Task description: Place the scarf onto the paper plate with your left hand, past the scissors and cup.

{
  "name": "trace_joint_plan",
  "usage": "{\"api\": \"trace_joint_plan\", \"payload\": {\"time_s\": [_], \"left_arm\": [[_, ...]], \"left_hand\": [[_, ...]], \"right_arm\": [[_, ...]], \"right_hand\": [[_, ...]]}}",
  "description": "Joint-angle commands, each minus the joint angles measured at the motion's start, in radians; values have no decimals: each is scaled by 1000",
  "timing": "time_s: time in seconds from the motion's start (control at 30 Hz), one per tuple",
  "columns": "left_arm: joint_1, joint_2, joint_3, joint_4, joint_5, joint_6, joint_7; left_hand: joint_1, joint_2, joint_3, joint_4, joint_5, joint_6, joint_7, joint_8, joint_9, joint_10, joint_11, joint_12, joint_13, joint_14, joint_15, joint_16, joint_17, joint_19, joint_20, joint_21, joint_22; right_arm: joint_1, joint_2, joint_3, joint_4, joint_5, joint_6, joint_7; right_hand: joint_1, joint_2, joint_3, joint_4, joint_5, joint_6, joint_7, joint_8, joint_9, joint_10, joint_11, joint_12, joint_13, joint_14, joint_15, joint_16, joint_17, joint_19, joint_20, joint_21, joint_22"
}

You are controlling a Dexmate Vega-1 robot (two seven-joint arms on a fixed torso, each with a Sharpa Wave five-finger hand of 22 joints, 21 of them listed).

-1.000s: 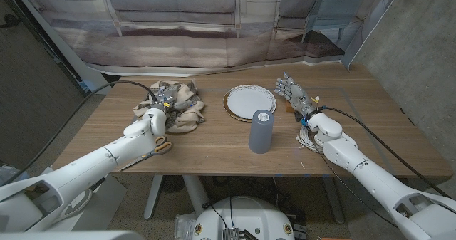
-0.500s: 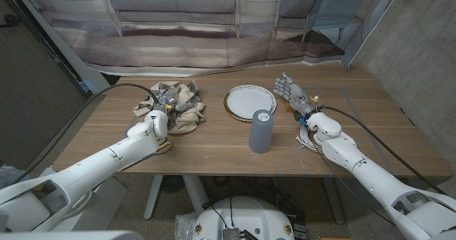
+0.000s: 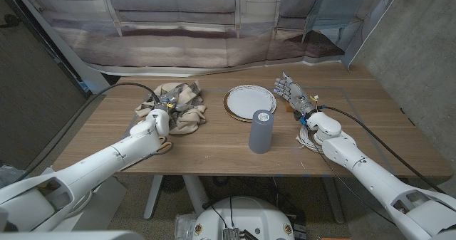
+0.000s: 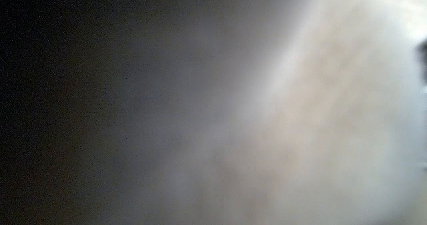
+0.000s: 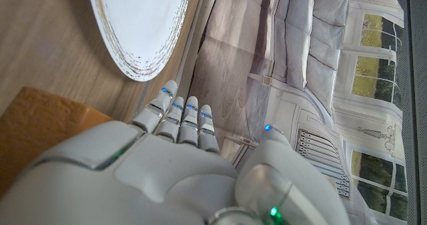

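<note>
The beige and grey scarf [image 3: 187,112] lies bunched on the table's left half. My left hand [image 3: 164,103] sits on top of it with its fingers dug into the folds, starting to close on the cloth. In the left wrist view, pale blurred cloth [image 4: 320,118] covers the lens. The white paper plate [image 3: 251,100] lies to the right of the scarf and shows too in the right wrist view [image 5: 137,25]. A grey cup [image 3: 261,131] stands in front of the plate. The orange-handled scissors [image 3: 164,147] peek out from under my left forearm. My right hand [image 3: 291,94] stands open beside the plate.
A coil of white cable [image 3: 308,137] lies under my right wrist. A printed backdrop [image 3: 178,26] hangs behind the table's far edge. Bare wood shows between the scarf and the cup.
My left hand has sunk a little further into the scarf, whose folds have bunched up slightly. The right hand has stayed put.
</note>
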Motion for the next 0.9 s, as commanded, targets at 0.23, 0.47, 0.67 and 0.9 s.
{"api": "trace_joint_plan", "payload": {"time_s": [0.23,0.47,0.67,0.9], "left_arm": [[-8,-6,18,-34,18,117,-19],[2,-14,15,-33,14,142,17],[6,-21,15,-29,17,149,55],[28,-38,-13,-10,5,108,148]], "left_hand": [[170,76,46,-45,0,111,-17,41,16,87,-28,15,10,99,-30,22,12,174,-25,37,-3],[324,136,99,-57,-61,138,-15,59,34,141,-35,22,20,192,-54,47,31,308,-46,69,-7],[436,201,148,-55,-137,191,-15,95,53,233,-41,56,46,307,-61,100,80,366,-107,89,-2],[551,243,198,-63,-206,290,-6,153,74,311,-45,94,81,385,-64,138,136,404,-148,118,6]], "right_arm": [[3,1,-1,-1,0,0,5],[9,4,-7,-2,-5,-1,6],[10,5,-10,-3,-7,-4,7],[6,3,-9,-11,-11,-5,-3]], "right_hand": [[7,6,-2,-2,-1,5,-1,-1,2,10,-5,-5,2,9,1,-2,2,6,8,-5,1],[6,6,-2,-2,-1,4,-3,-1,2,9,-4,-5,2,9,1,-2,2,6,9,-7,1],[5,6,-3,-2,-1,4,-4,-1,2,9,-4,-5,2,9,-1,-2,2,9,7,-7,1],[5,6,-3,-3,-1,2,-4,-2,2,9,-3,-6,2,11,1,-2,2,12,5,-8,2]]}}
